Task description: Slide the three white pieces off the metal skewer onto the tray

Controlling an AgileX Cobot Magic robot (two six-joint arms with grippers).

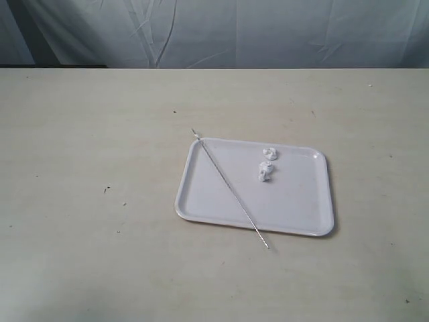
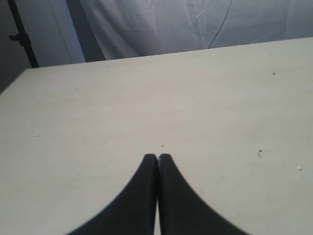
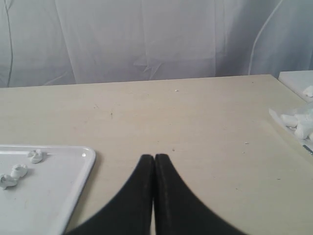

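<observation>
The white tray (image 1: 295, 201) lies right of the table's middle. Across its left part the thin metal skewer (image 1: 231, 191) rests diagonally, bare, with both ends sticking out past the rim. The white pieces lie loose on the tray's far part: one lump (image 1: 270, 153) and a clump (image 1: 265, 172) just in front of it. The right wrist view shows them as three separate pieces (image 3: 18, 170) near the tray (image 3: 58, 196) corner. Neither arm appears in the exterior view. My left gripper (image 2: 157, 156) is shut and empty over bare table. My right gripper (image 3: 154, 157) is shut and empty, beside the tray's corner.
A heap of spare white lumps (image 3: 299, 122) sits at the table's edge in the right wrist view, with a white surface (image 3: 296, 78) behind it. A pale curtain (image 1: 214, 33) hangs behind the table's far edge.
</observation>
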